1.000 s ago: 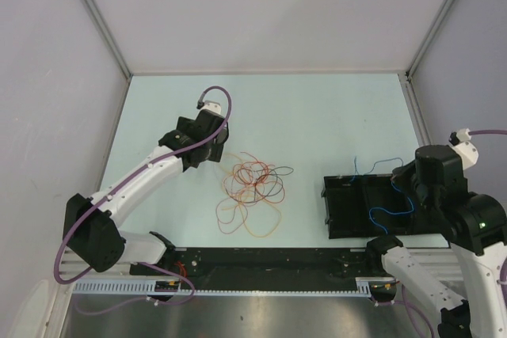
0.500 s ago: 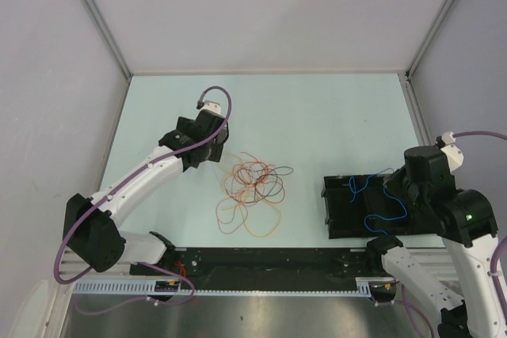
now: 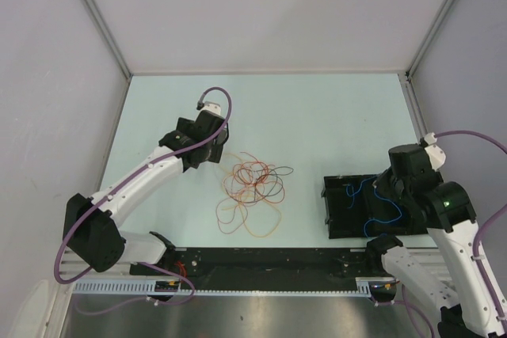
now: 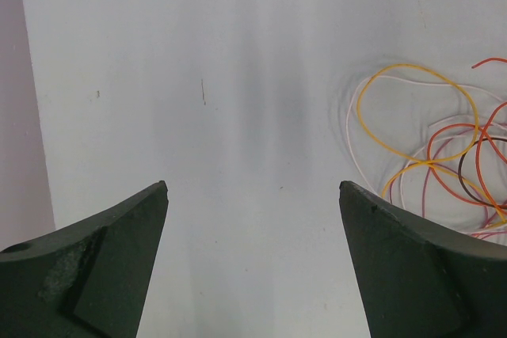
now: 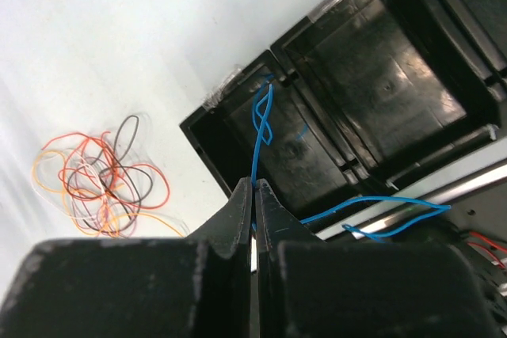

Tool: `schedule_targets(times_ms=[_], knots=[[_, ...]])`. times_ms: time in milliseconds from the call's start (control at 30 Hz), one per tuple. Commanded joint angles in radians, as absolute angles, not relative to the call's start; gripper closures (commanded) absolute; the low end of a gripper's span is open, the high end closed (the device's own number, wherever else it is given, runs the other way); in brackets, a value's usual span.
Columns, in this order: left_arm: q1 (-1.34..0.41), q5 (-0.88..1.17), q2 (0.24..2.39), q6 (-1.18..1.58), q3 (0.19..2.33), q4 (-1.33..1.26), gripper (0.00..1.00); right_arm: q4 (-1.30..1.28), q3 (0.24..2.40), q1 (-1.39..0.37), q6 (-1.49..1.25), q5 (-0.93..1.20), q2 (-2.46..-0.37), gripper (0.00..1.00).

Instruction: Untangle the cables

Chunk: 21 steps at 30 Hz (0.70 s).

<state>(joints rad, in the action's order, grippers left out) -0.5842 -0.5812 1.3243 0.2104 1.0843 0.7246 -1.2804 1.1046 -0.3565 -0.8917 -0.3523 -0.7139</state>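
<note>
The blue cable (image 5: 262, 124) is pinched in the right tool (image 5: 253, 189), which is pressed together above the black tray (image 5: 380, 93). It is best lowered until all its loops lie inside the tray, then let go. The left tool (image 4: 252, 187) is spread wide beside the tangled cables (image 3: 253, 184) on the desk (image 3: 333, 116).

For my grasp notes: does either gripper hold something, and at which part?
The right gripper pinches the blue cable partway along its length; the left gripper is open, holding nothing.
</note>
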Motion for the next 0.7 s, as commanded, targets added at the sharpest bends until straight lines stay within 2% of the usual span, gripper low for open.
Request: schedule_targets(times_ms=[0,433,667], knots=[[-0.589,-0.601,1.324,0.215,1.081,0.736,0.06,-1.167,1.082,-0.364,-0.92,-0.338,-0.755,1.0],[-0.591,-0.595,1.327,0.215,1.083,0.741,0.06,-0.96,1.011,-0.429,-0.948,-0.348,-0.926,1.0],[-0.591,-0.586,1.33,0.213,1.085,0.745,0.06,-0.913,0.977,-0.433,-0.922,-0.362,-0.919,1.0]])
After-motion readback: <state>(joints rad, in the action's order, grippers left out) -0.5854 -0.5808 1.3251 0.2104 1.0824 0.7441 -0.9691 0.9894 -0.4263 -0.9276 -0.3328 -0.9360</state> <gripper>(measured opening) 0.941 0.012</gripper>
